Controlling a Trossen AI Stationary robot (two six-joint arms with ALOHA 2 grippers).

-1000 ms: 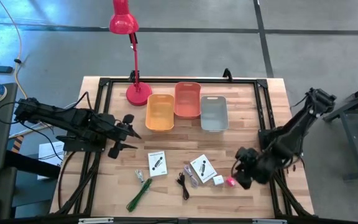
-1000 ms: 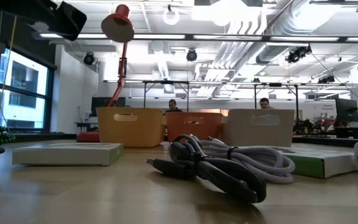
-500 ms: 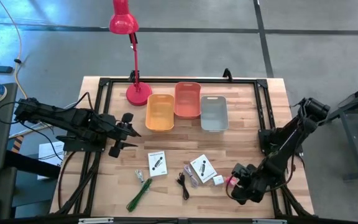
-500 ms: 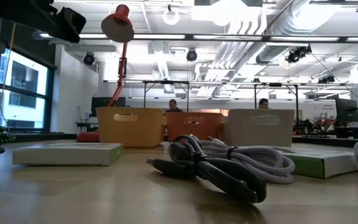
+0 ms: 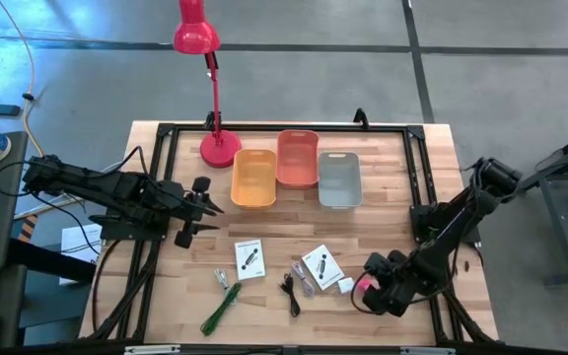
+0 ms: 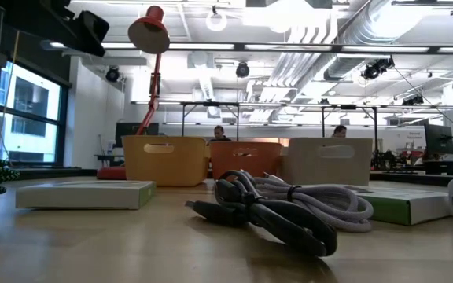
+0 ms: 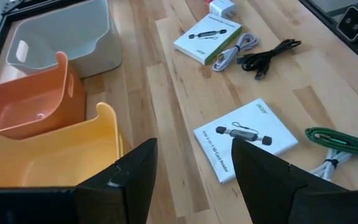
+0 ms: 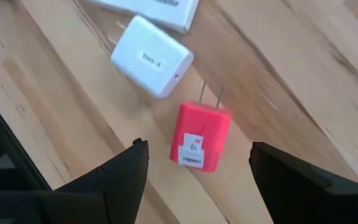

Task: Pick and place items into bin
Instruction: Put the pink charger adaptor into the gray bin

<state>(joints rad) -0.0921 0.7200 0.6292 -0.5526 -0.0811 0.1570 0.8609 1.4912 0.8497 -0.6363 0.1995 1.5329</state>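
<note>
Near the table's front edge lie two white cards [image 5: 249, 258] [image 5: 321, 266], a bundled green cable [image 5: 222, 308], a black cable [image 5: 291, 292] beside a pale cable [image 5: 307, 286], a white cube [image 5: 346, 285] and a pink cube [image 5: 366, 286]. My right gripper [image 8: 197, 155] hangs open above the pink cube [image 8: 204, 137], pointing steeply down, with a finger off to each side and not touching it. The cube lies flat with its two prongs toward the white cube [image 8: 151, 56]. My left gripper [image 7: 191, 162] waits open above the table's left side [image 5: 200, 209].
Yellow [image 5: 254, 178], orange [image 5: 298, 158] and grey [image 5: 339, 178] bins stand side by side at the table's far middle. A red desk lamp [image 5: 210, 89] stands to their left. A black frame rail [image 5: 432, 296] runs close to my right gripper. Bare wood lies between bins and items.
My right gripper has come down and moved toward the table's near edge and a little left. It now hangs over the pink cube. The items have not moved.
</note>
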